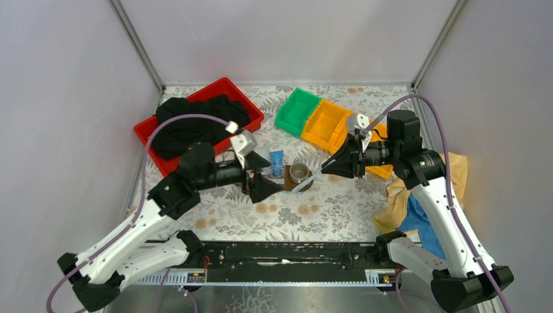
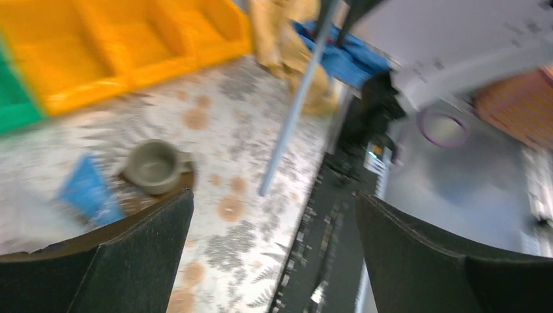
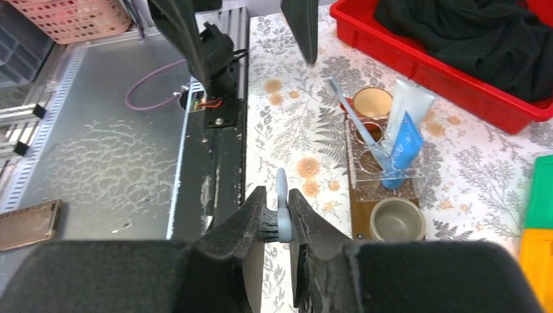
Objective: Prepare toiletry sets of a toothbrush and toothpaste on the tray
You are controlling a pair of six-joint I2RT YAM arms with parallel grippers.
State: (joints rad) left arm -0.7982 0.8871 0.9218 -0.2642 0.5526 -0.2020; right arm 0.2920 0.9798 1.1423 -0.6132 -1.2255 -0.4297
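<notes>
My right gripper (image 3: pixel 279 207) is shut on the bristle head of a pale toothbrush (image 3: pixel 281 189), held above the table just right of the tray (image 3: pixel 364 210); in the top view the toothbrush (image 1: pixel 306 182) points towards the tray (image 1: pixel 287 183). On the dark wooden tray stands a clear holder with a blue toothpaste tube (image 3: pixel 402 147), a whitish tube (image 3: pixel 412 99) and a second toothbrush (image 3: pixel 354 117). My left gripper (image 1: pixel 272 175) is open and empty above the middle of the tray; in its own view the left gripper (image 2: pixel 274 261) frames bare tablecloth, with the held toothbrush (image 2: pixel 293 111) ahead.
A grey cup (image 3: pixel 396 219) and a beige cup (image 3: pixel 372 102) stand on the tray. A red crate (image 1: pixel 241 98) with black cloth sits at the back left. A green bin (image 1: pixel 297 111) and orange bins (image 1: pixel 328 124) lie at the back right, crumpled cloths (image 1: pixel 404 202) at the right edge.
</notes>
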